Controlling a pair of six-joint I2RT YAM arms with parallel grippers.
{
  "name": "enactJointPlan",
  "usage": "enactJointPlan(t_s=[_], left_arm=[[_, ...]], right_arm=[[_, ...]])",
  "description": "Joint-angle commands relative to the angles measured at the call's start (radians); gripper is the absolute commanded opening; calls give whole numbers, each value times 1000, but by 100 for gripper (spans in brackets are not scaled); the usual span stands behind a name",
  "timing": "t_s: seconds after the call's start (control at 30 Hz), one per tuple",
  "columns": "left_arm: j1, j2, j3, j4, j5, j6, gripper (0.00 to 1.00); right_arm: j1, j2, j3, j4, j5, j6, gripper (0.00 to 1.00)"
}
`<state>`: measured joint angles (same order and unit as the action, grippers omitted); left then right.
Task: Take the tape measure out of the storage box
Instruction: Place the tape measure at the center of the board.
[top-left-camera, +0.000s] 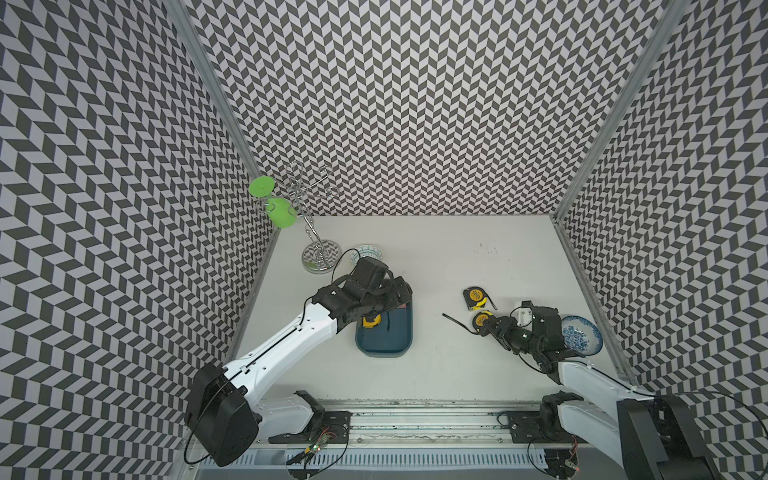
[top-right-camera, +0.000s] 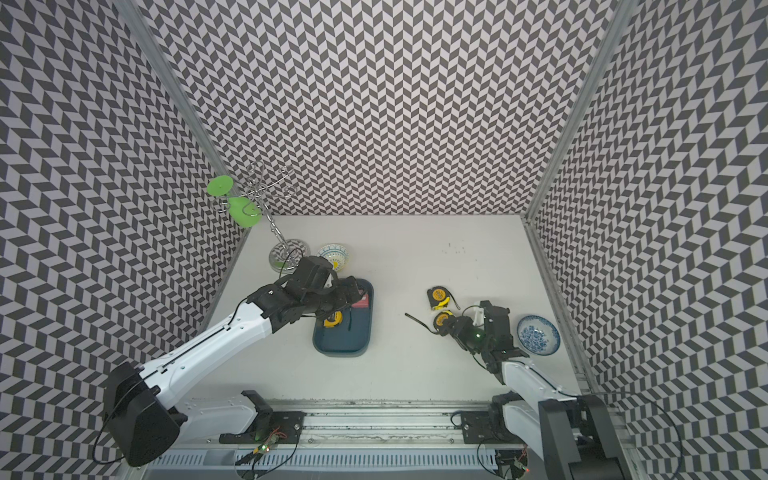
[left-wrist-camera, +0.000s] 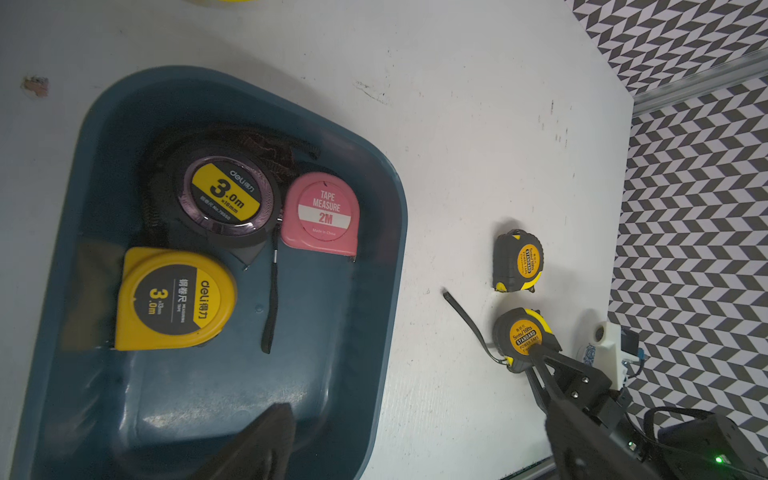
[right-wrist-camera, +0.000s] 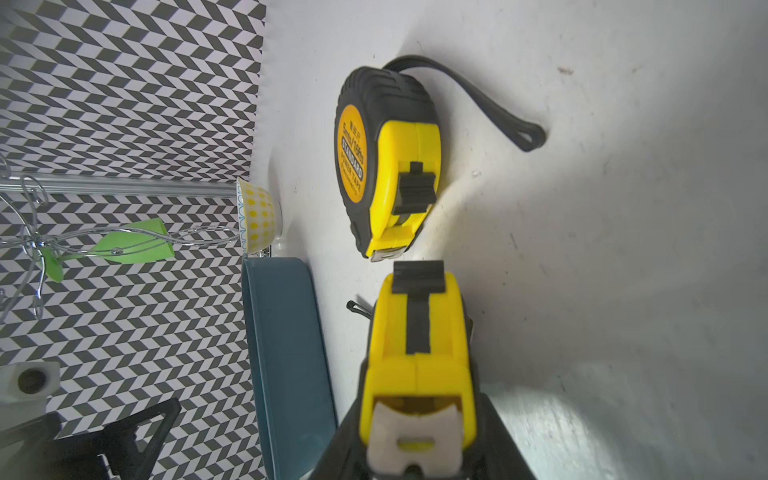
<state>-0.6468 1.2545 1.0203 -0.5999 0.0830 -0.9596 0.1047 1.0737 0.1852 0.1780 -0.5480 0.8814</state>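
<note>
The dark teal storage box lies left of the table's middle. Three tape measures lie in it: a black round one, a pink one and a yellow one. My left gripper hovers open above the box's far end; one finger shows over the box floor. To the right, my right gripper is opening around a black-and-yellow tape measure low at the table, its fingers on both sides. A matching tape measure stands just beyond it.
A blue-and-white bowl sits behind the right wrist near the table's right edge. A small patterned bowl and a chrome rack holding green cups stand at the back left. The black strap of the tape between my right fingers trails leftward on the table.
</note>
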Motion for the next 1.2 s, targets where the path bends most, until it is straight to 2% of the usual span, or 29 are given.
enactJointPlan(t_s=[0.0,0.1,0.2,0.4,0.53,0.87,1.17], left_arm=[[6,-23,-24,5,0,10,100],[6,-33,-33,5,-4,5,100],[6,-40,-35,0,-8,5,100],[6,-37,-39,-13,-18,9,100],[6,-25,-37,-40,-41,25,100],[6,112,30,-178,-124,172,100],[6,223,65,-202,-210,280,100]], right_arm=[[-1,-1,-21,-49,-4,-26,49],[0,-17,-9,-91,10,-46,59],[-1,-35,9,-143,17,-59,61],[-1,-74,28,-252,30,-104,78],[0,-101,27,-297,32,-122,85],[0,-168,115,-427,27,-161,97],[1,-212,174,-527,7,-179,100]])
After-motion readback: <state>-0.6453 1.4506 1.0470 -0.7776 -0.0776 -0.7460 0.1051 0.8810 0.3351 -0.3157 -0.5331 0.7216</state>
